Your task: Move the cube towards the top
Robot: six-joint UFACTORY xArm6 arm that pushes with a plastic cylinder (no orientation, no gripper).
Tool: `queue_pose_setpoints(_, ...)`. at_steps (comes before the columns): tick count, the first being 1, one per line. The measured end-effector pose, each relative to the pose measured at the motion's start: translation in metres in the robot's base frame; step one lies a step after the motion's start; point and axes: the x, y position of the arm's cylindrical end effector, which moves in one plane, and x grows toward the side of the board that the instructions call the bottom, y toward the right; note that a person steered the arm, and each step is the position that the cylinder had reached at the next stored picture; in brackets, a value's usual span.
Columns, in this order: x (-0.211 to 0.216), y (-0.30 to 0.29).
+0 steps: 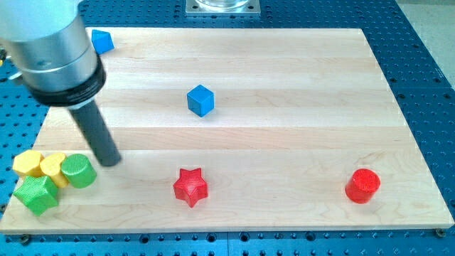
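Wooden board (284, 71) — arm half-hides a blue block (104, 41); my tip (109, 161) beside green cylinder (79, 171).

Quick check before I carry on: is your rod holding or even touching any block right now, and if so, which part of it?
Nothing is held. My tip rests on bare board just up-right of the green cylinder, apart from it, and far left of the blue cube.

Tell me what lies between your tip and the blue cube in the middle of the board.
Nothing: in the camera view, only bare wood runs from my tip up and rightward to the blue cube. The red star sits below that line.
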Motion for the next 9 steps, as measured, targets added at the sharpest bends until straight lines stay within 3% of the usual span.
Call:
queue_pose_setpoints(5,-0.006,0.022)
queue_pose_setpoints(7,-0.092,0.086)
queue_pose_setpoints(8,-0.11,0.145)
queue_pose_setpoints(9,-0.068,0.139)
